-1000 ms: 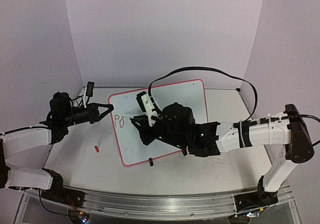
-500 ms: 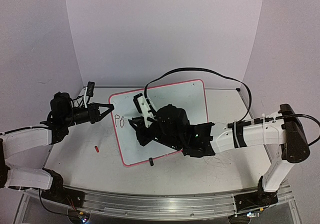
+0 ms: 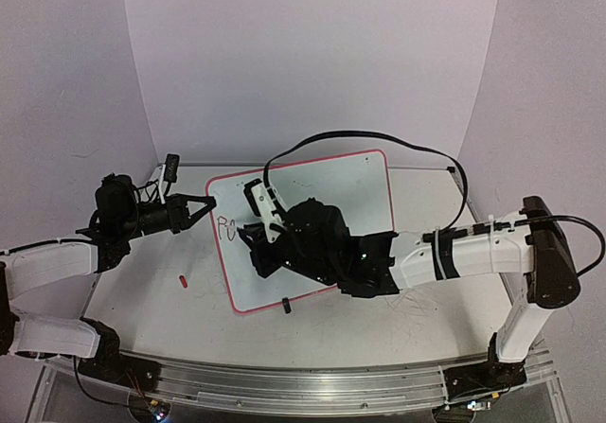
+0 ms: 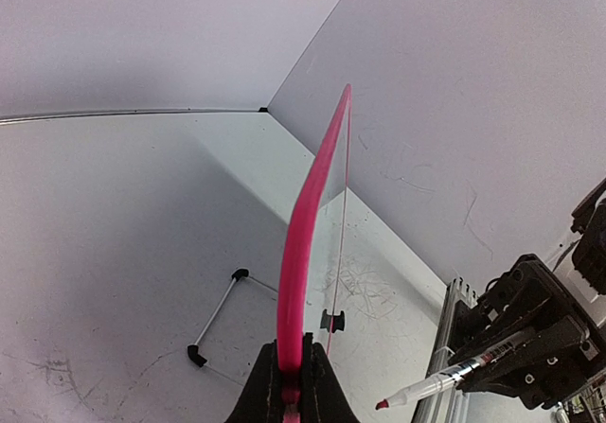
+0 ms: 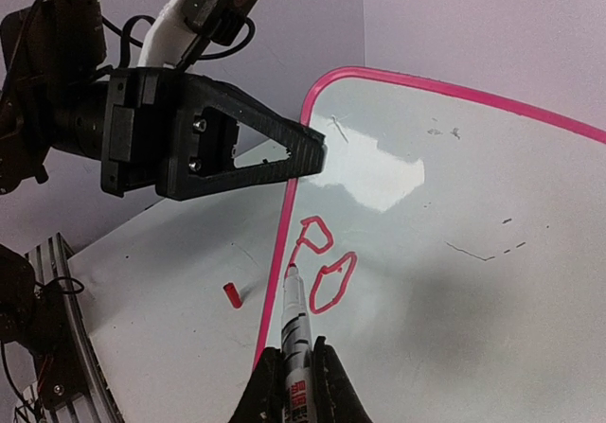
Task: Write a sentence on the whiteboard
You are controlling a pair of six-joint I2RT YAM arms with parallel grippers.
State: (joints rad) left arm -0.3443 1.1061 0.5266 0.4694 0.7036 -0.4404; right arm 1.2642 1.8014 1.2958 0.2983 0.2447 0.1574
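The whiteboard (image 3: 350,191) lies tilted on the table, its pink rim (image 4: 303,243) seen edge-on in the left wrist view. My left gripper (image 3: 206,202) (image 4: 291,376) is shut on the rim at the board's left edge. My right gripper (image 3: 252,237) (image 5: 296,352) is shut on a marker (image 5: 295,314) (image 4: 445,380). The red tip points at the foot of the "P". Of the sentence, only the red letters "Po" (image 5: 322,257) (image 3: 225,226) show, near the left rim. I cannot tell whether the tip touches the board (image 5: 454,253).
A small red cap (image 3: 182,278) (image 5: 231,295) lies on the table left of the board. A black clip foot (image 3: 286,304) sits on the near rim. A black cable (image 3: 379,139) arcs over the board's far side. A thin wire stand (image 4: 216,324) lies behind the board.
My right arm has slid left across the board with the marker, bringing the tip close to the letters. The left arm and the board have stayed put.
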